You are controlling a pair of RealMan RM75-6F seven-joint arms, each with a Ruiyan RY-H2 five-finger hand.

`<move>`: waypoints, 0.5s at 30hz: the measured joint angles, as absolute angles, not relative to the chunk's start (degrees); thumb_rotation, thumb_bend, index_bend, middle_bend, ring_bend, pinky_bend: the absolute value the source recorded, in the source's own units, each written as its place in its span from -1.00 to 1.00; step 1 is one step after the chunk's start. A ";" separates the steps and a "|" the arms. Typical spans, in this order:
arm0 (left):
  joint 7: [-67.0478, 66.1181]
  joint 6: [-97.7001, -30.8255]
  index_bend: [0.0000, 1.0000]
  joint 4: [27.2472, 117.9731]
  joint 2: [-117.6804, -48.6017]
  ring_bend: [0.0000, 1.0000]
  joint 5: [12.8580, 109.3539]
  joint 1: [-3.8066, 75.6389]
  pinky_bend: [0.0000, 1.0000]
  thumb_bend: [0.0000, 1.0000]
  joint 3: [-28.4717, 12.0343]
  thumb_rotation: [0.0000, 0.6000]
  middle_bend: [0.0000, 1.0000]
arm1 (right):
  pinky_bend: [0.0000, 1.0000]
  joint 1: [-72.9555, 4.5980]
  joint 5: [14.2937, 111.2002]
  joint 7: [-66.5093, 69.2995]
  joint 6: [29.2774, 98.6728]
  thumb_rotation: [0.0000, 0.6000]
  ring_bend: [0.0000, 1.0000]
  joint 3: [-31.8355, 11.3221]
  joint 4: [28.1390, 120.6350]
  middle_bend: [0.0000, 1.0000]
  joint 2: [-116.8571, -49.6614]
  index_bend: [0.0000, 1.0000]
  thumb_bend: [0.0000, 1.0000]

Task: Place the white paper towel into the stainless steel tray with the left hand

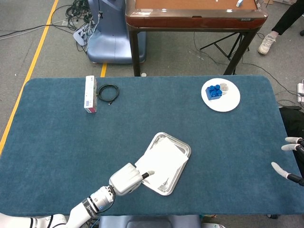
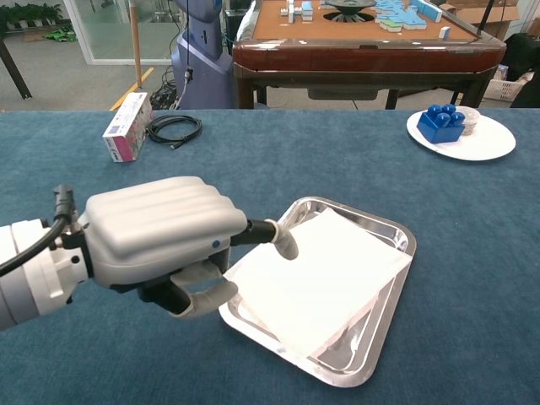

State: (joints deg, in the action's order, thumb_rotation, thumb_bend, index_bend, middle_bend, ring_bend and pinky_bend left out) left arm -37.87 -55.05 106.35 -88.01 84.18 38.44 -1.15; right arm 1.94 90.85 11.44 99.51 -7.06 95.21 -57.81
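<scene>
Lying in the stainless steel tray point(image 2: 390, 232), the white paper towel point(image 2: 325, 283) looks placed, with the left hand point(image 2: 160, 245) beside it, fingers mostly curled and gripping nothing.

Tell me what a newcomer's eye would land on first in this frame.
The big pale left hand fills the near-left of the chest view, one of its fingers reaching to the edge of the white paper towel. The towel lies in the stainless steel tray at the table's near middle, one corner overhanging the rim. Far right, blue blocks sit on a white plate.
</scene>
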 measured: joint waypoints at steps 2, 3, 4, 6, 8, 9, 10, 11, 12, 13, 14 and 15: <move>-39.06 -54.69 -0.60 106.46 -88.25 1.00 83.50 38.74 1.00 0.24 -1.17 1.00 1.00 | -0.14 1.94 90.83 11.46 99.47 1.00 -0.45 -7.06 95.21 -0.29 -57.78 -0.09 -0.76; -39.66 -54.54 -0.61 106.52 -88.38 1.00 83.14 38.87 1.00 0.25 -1.20 1.00 1.00 | -0.14 1.95 90.82 11.45 99.48 1.00 -0.45 -7.06 95.21 -0.29 -57.77 -0.09 -0.76; -40.52 -54.38 -0.63 106.57 -88.62 1.00 82.70 39.07 1.00 0.26 -1.26 1.00 1.00 | -0.14 1.97 90.72 11.43 99.55 1.00 -0.45 -7.13 95.20 -0.29 -57.80 -0.09 -0.76; -41.92 -54.23 -0.64 106.54 -89.03 1.00 82.17 39.38 1.00 0.26 -1.37 1.00 1.00 | -0.14 2.04 90.40 11.40 99.82 1.00 -0.45 -7.35 95.18 -0.29 -57.87 -0.09 -0.76; -43.66 -54.32 -0.64 106.18 -89.58 1.00 82.19 39.79 1.00 0.26 -1.47 1.00 1.00 | -0.14 2.17 90.14 11.74 100.09 1.00 -0.45 -7.52 95.19 -0.29 -57.86 -0.09 -0.76; -44.47 -54.44 -0.63 105.80 -89.81 1.00 82.51 39.95 1.00 0.26 -1.48 1.00 1.00 | -0.14 2.25 90.05 11.96 100.22 1.00 -0.45 -7.59 95.19 -0.29 -57.83 -0.09 -0.76; -45.55 -54.60 -0.62 105.14 -90.17 1.00 82.99 40.18 1.00 0.26 -1.45 1.00 1.00 | -0.14 2.32 89.88 12.08 100.40 1.00 -0.45 -7.72 95.13 -0.29 -57.82 -0.09 -0.76; -46.27 -54.65 -0.60 104.58 -90.45 0.99 83.25 40.36 1.00 0.26 -1.40 1.00 1.00 | -0.14 2.35 89.77 12.08 100.44 1.00 -0.45 -7.80 95.08 -0.29 -57.83 -0.09 -0.76; -46.83 -54.63 -0.60 104.03 -90.73 0.99 83.39 40.55 1.00 0.26 -1.33 1.00 1.00 | -0.14 2.37 89.68 12.05 100.43 1.00 -0.45 -7.83 95.06 -0.29 -57.83 -0.09 -0.76; -47.34 -54.47 -0.59 103.40 -91.05 0.99 83.42 40.84 1.00 0.26 -1.21 1.00 1.00 | -0.14 2.39 89.50 11.97 100.41 1.00 -0.45 -7.89 95.05 -0.29 -57.84 -0.09 -0.76; -47.58 -54.30 -0.58 103.02 -91.24 0.99 83.39 41.03 1.00 0.26 -1.12 1.00 1.00 | -0.14 2.39 89.31 11.91 100.39 1.00 -0.45 -7.97 95.04 -0.29 -57.86 -0.09 -0.76; -47.79 -54.14 -0.56 102.62 -91.46 0.99 83.31 41.20 1.00 0.26 -1.01 1.00 1.00 | -0.14 2.38 89.13 11.90 100.37 1.00 -0.45 -8.07 95.03 -0.29 -57.88 -0.09 -0.76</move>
